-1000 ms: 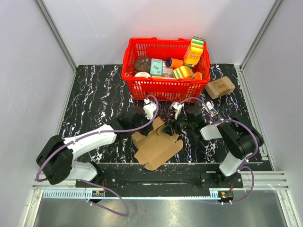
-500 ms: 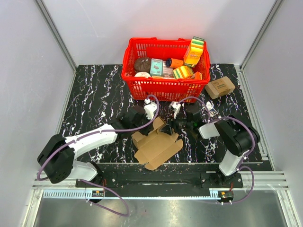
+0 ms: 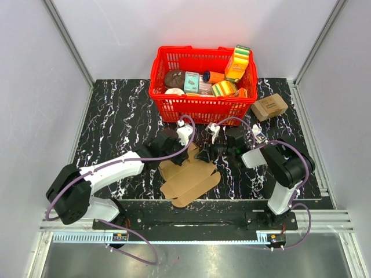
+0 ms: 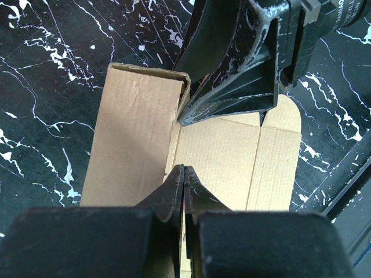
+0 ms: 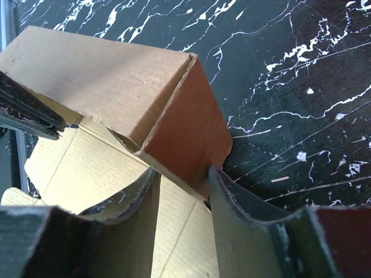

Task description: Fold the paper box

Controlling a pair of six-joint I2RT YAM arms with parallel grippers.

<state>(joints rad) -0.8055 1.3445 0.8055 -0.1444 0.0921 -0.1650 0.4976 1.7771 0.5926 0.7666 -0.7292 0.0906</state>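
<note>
The paper box (image 3: 190, 182) is a brown die-cut sheet lying partly folded on the black marble table, between the two arms. My left gripper (image 3: 175, 153) is shut on the top edge of the box's raised far wall (image 4: 136, 133), its tips (image 4: 184, 169) pressed together over the fold line. My right gripper (image 3: 202, 155) is at the other end of that wall, and its dark fingers (image 4: 232, 87) fill the top of the left wrist view. It is open (image 5: 182, 169), its jaws either side of the wall's reddish end flap (image 5: 185, 139). The box floor (image 5: 75, 174) lies beneath.
A red basket (image 3: 200, 107) full of groceries stands just behind both grippers. A small printed brown carton (image 3: 269, 107) sits at the back right. The table's front edge and the arm bases (image 3: 191, 217) lie just below the box.
The box has shifted slightly left on the table. My right gripper has moved left onto the wall's end flap and narrowed. My left gripper stays shut.
</note>
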